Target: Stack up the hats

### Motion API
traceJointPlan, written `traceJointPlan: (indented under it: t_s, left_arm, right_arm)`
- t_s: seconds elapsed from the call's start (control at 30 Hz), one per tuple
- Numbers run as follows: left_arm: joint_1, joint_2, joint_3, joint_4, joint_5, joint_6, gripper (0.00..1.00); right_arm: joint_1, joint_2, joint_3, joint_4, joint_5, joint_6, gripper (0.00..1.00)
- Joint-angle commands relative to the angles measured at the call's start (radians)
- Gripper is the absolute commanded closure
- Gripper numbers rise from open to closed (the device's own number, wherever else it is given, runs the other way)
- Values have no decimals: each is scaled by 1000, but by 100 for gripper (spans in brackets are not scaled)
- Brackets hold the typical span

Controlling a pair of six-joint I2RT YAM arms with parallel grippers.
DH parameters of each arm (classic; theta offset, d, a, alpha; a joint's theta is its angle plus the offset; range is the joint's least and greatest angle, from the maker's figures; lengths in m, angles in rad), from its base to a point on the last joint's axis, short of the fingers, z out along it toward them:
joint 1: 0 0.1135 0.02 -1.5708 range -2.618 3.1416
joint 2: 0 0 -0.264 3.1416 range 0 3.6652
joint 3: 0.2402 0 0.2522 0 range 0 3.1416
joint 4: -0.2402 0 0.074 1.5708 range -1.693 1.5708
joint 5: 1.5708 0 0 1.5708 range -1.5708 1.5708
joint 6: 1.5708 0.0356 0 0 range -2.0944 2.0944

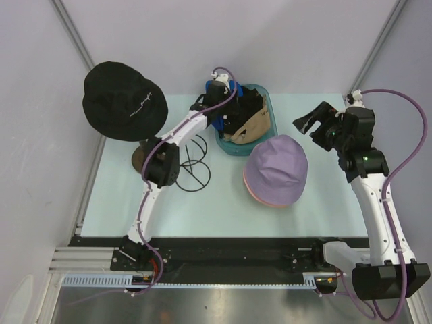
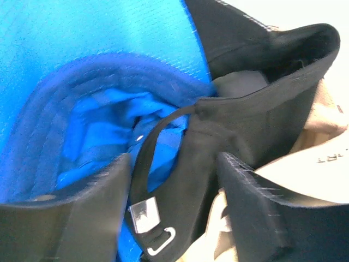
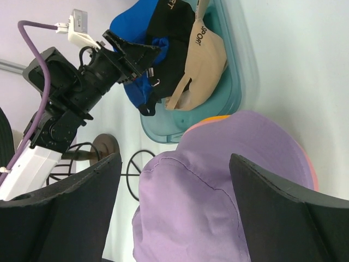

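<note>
Left gripper [image 2: 173, 158] in teal bin [image 1: 267, 98], jaws apart astride black cap [image 2: 245, 125]; buckle [image 2: 144, 213] wrist-view only. Right gripper [image 1: 312, 121] right of bin, spread, empty.

In my left wrist view the blue cap [image 2: 82, 65] is ribbed woven cloth with a faint sheen. A black strap [image 2: 143, 164] of matt webbing ends in a bright metal buckle [image 2: 145, 214]. The lavender hat [image 1: 277, 165] and black hat [image 1: 125, 101] look like soft, matt cotton. The tub [image 3: 237, 82], upper middle of my right wrist view, is glossy translucent teal plastic. The tabletop [image 1: 324, 202] is smooth and matt.
</note>
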Motion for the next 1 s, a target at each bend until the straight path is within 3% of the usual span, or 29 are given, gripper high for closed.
traceJointPlan:
  t_s: [0.0,0.13,0.27,0.57,0.97]
  left_arm:
    - [5,16,58,108,88,-23,38]
    - [7,38,70,120,99,-40,53]
    - [8,21,85,123,144,-60,100]
    - [-8,-227,39,250,297,-126,100]
    - [-8,-424,35,237,361,-135,100]
  right_arm:
    - [-12,8,43,12,-18,-3,15]
    - [-18,28,54,20,-28,-2,15]
    - [-21,36,65,17,-35,-11,14]
    - [-40,21,32,70,-24,-5,15]
    - [-96,5,-9,162,-67,-7,15]
